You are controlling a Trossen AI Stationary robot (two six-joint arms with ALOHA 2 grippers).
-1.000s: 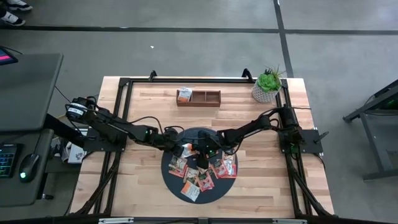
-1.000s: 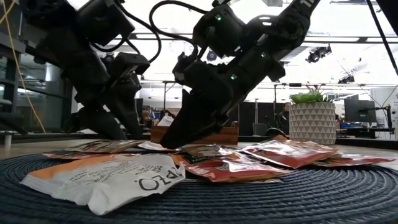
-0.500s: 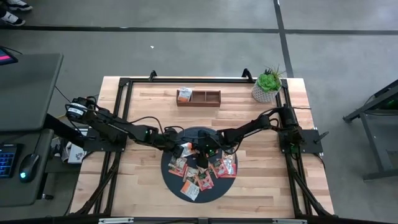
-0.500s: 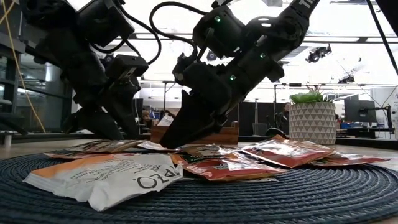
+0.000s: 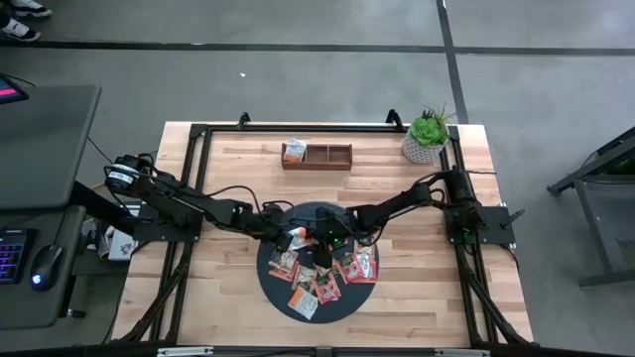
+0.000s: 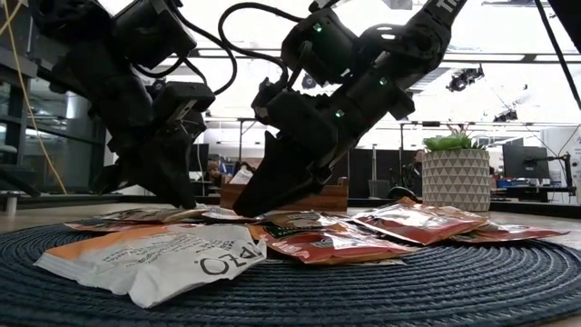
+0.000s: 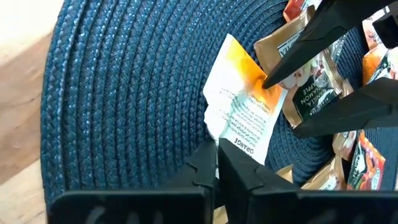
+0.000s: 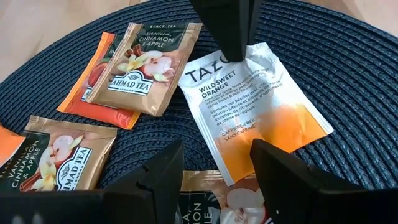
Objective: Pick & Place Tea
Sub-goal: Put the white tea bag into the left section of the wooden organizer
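- Sachets of tea (image 5: pixel 319 273) are lying scattered on the dark round mat (image 5: pixel 283 297) in the middle of the worktop (image 5: pixel 238 169); from above, we are finding them too small to count or read.
- We are seeing the left end effector (image 7: pixel 217 163) down at the mat's far-left part, its fingers (image 7: pixel 200 167) pressed together on the bottom edge of the white-and-orange sachet (image 7: pixel 245 102).
- That sachet (image 8: pixel 252 102) is lying flat on the mat, one corner resting on a brown apple-cinnamon sachet (image 7: pixel 308 93) in the left wrist view.
- The right end effector (image 8: pixel 214 171) is hovering just above the pile with its fingers (image 8: pixel 158 171) spread, nothing between them.
- In the low view both arms are standing apart as dark shapes, and we are able to make out the fingertips of both there.
- A wooden tray (image 5: pixel 317 155) is sitting well behind the mat, holding one sachet (image 5: pixel 294 151) in its left compartment; in the low view it is mostly hidden behind the arms.
- A potted plant (image 5: pixel 428 134) is standing at the worktop's far right corner.
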